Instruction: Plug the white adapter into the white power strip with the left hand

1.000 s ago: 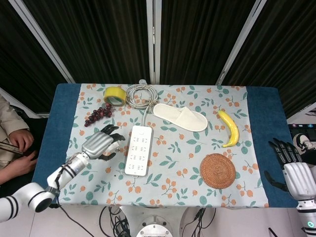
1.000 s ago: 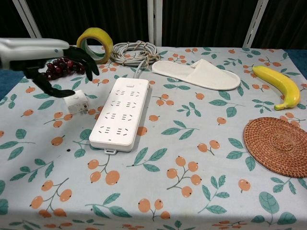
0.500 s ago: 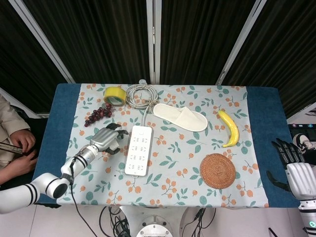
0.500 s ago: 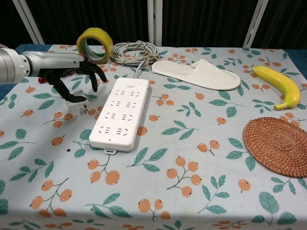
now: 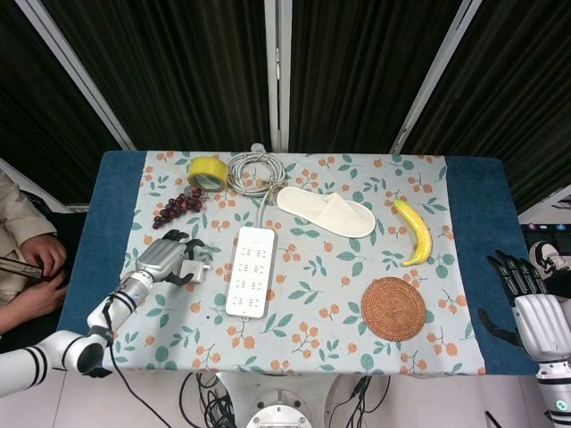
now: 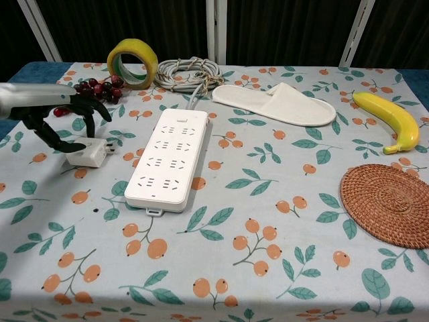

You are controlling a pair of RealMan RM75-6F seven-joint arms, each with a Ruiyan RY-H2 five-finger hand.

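Observation:
The white adapter (image 6: 86, 155) lies flat on the cloth left of the white power strip (image 6: 167, 158), its prongs pointing toward the strip. My left hand (image 6: 59, 115) arches over it with fingers spread. The thumb touches the adapter's left end and the index finger reaches down to its far edge. From the head view the adapter (image 5: 195, 267) sits between the thumb and fingers of the left hand (image 5: 164, 258), a short gap from the strip (image 5: 250, 271). My right hand (image 5: 528, 304) hangs with fingers apart and nothing in it, off the table's right edge.
Dark grapes (image 6: 94, 88), a yellow tape roll (image 6: 133, 62) and the strip's coiled cable (image 6: 188, 70) lie at the back left. A white slipper (image 6: 278, 103), a banana (image 6: 391, 121) and a woven coaster (image 6: 389, 204) are to the right. A person (image 5: 25, 259) sits at the far left.
My left hand drew back left, away from the strip, and the adapter shifted left and nearer the front edge with it. The right hand barely moved.

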